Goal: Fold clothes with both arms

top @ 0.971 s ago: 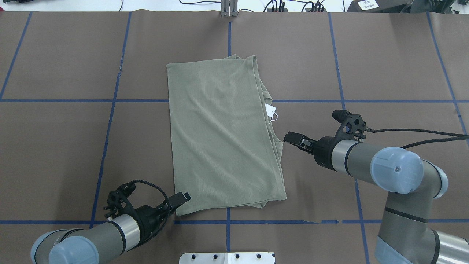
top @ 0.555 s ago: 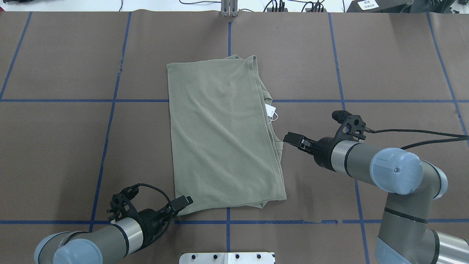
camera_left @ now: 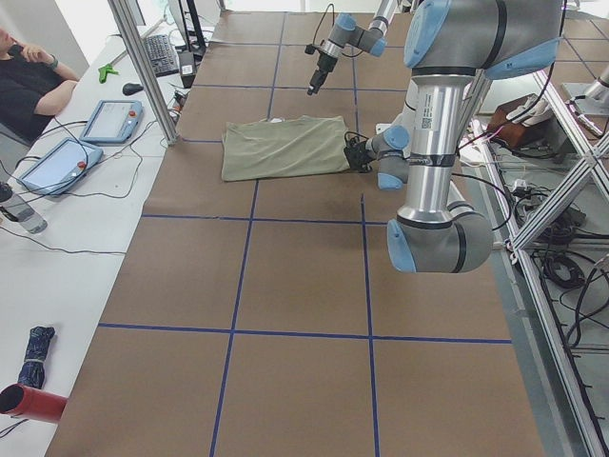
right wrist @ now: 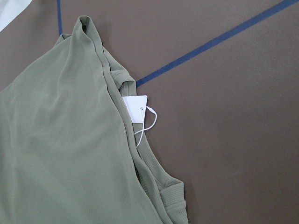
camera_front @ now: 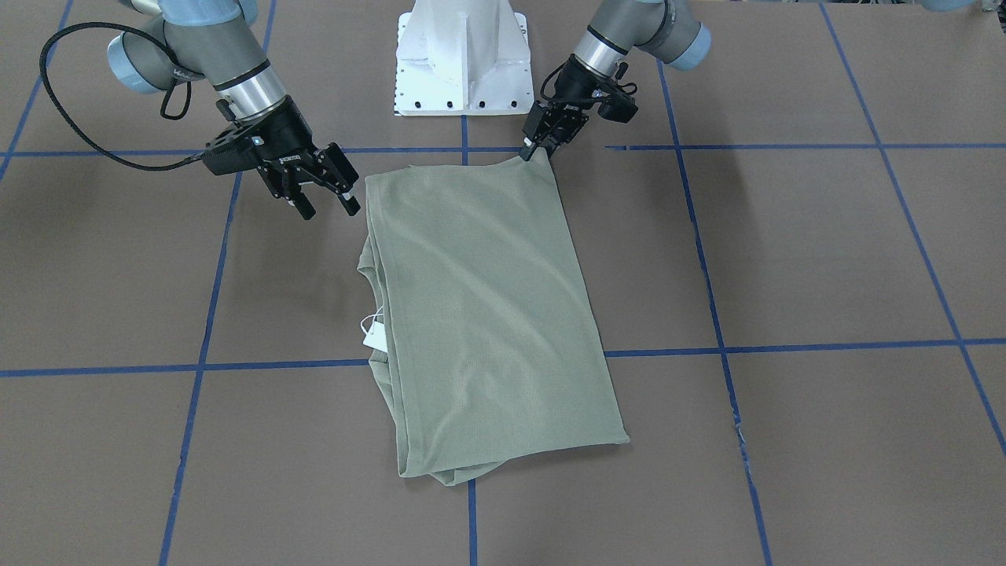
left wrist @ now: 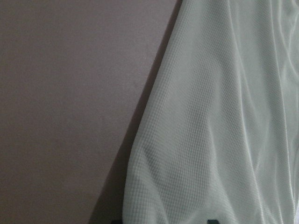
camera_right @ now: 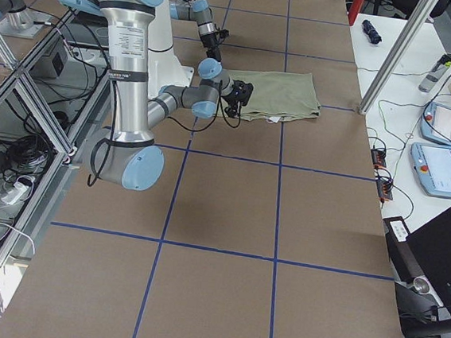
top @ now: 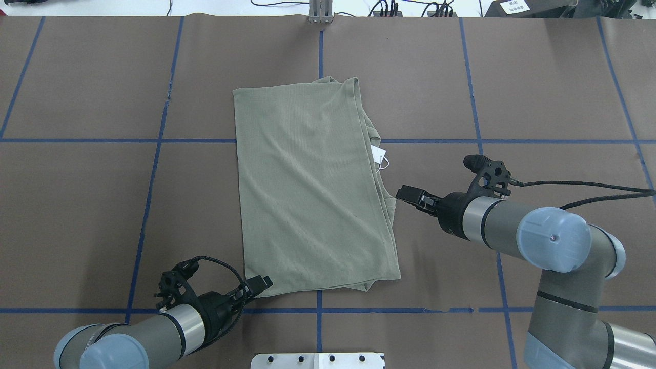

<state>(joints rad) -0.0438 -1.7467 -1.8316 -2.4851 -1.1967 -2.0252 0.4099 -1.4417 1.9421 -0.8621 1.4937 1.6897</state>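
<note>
The sage-green shirt (top: 312,189) lies folded in a long rectangle mid-table; it also shows in the front view (camera_front: 479,314). Its white hang tag (top: 377,154) sticks out at the right edge, also in the right wrist view (right wrist: 135,108). My left gripper (top: 260,283) is low at the shirt's near-left corner, also in the front view (camera_front: 534,149). In the left wrist view the fabric (left wrist: 210,116) runs in between the spread fingertips, so it is open. My right gripper (camera_front: 324,203) is open and empty, just off the shirt's right edge near the collar, also in the overhead view (top: 407,193).
Brown table cover with blue tape lines (top: 318,310). The white pedestal base (camera_front: 460,55) stands at the robot's edge of the table. A side bench with tablets (camera_left: 109,119) and a seated person (camera_left: 29,67) lies beyond the far edge.
My left gripper has moved only slightly at the shirt's near-left corner. The right arm has hardly moved. The shirt lies as before.
</note>
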